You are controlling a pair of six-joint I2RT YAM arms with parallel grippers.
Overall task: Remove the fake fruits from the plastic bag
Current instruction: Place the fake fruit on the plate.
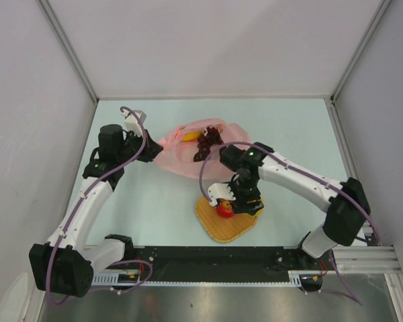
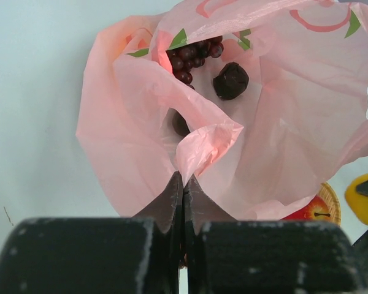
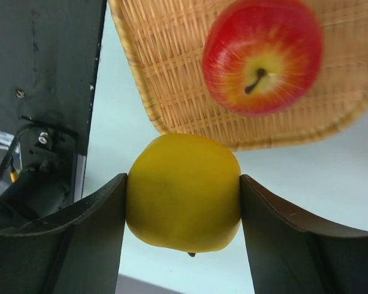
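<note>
With the glossy red plastic apple [image 3: 260, 58] on the woven tan tray [image 3: 172, 73] and the round yellow plastic fruit [image 3: 184, 193] clamped in the right tool [image 1: 244, 199] near its edge, the purple grape bunch [image 2: 193, 58], two dark plums [image 2: 230, 80] and orange mango [image 1: 190, 137] lie inside the crinkly pink plastic bag [image 2: 282, 122], whose fold, half hiding one plum, is pinched by the closed left tool [image 2: 183, 184].

Overhead camera looks down on the whole table [image 1: 154, 201]; both close wrist cameras catch the tray [image 3: 172, 73].
</note>
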